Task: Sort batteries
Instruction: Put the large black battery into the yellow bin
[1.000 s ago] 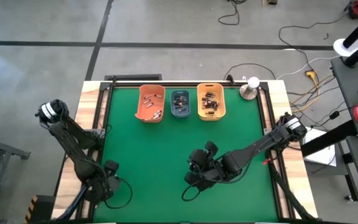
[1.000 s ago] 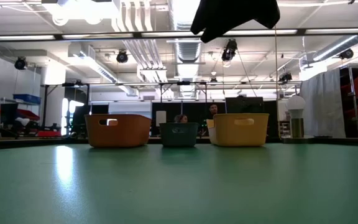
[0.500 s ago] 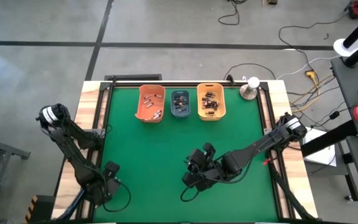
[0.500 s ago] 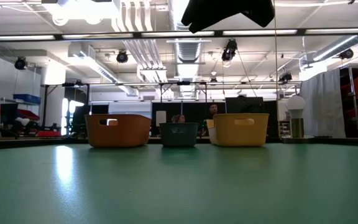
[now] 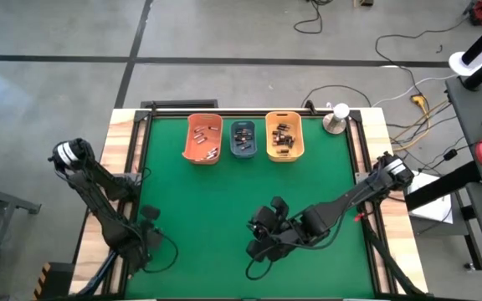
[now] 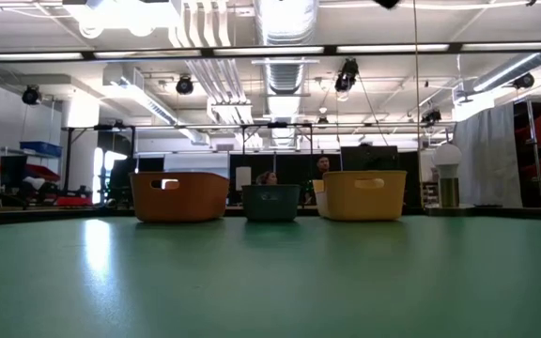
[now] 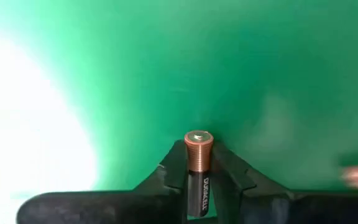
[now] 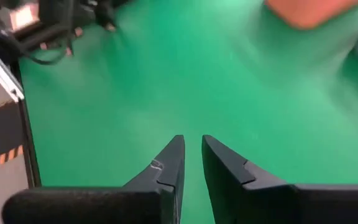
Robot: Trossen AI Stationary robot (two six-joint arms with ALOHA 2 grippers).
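High view first: I see the green desk [image 5: 224, 201] with three bins lined up along its far edge, an orange bin [image 5: 202, 139] on the left, a small blue-grey bin [image 5: 243, 139] in the middle and a yellow bin [image 5: 284, 136] on the right. Each bin holds a scatter of batteries [image 5: 283, 137], and the three stand just beside one another.

My left gripper [image 7: 197, 163] sits low at the near left corner of the desk, well apart from the bins. Through the left wrist view I see its jaws clamped on a single battery [image 7: 197, 155], dark-bodied with a coppery end, held lengthwise between the two fingers [image 7: 174, 167] so that the coppery cap pokes out past the tips over bare green surface.

My right gripper [image 8: 190, 152] hangs over the near middle of the desk, with its arm reaching in from the right edge. In the right wrist view its jaws stand slightly apart with nothing between them, green surface showing through the narrow gap. A blurred orange shape shows far ahead of them.

From the low view I see the three bins in a row on the far side, with the room behind them.
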